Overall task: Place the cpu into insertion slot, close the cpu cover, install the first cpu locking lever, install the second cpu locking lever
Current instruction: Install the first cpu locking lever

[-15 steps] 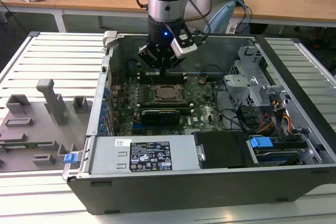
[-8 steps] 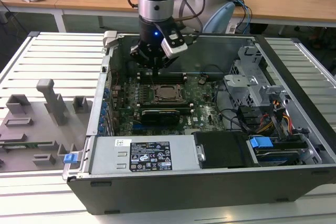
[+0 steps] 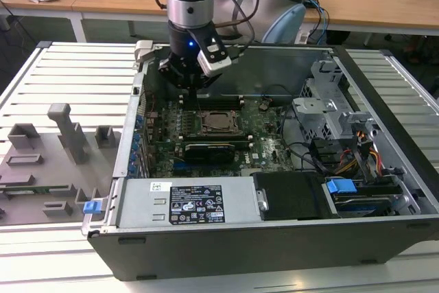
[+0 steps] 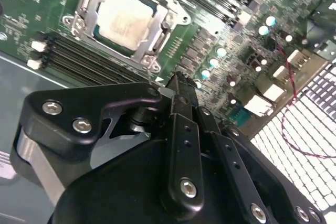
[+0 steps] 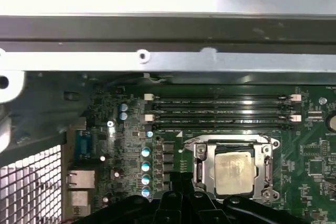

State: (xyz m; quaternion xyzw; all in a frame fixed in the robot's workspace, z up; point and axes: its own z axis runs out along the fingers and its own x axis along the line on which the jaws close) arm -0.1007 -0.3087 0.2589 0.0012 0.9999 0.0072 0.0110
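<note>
One cpu (image 5: pixel 234 173) sits in the insertion slot (image 5: pixel 233 149), just beside the closed, empty tool (image 4: pixel 178 81).

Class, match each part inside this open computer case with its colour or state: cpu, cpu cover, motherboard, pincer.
Column one:
1 cpu
2 cpu cover
3 motherboard
4 pincer

Column two:
A green
B black, above the motherboard
C silvery frame lying around the cpu
D beige-silver square face

Pairs: 1-D, 2-C, 3-A, 4-B
</note>
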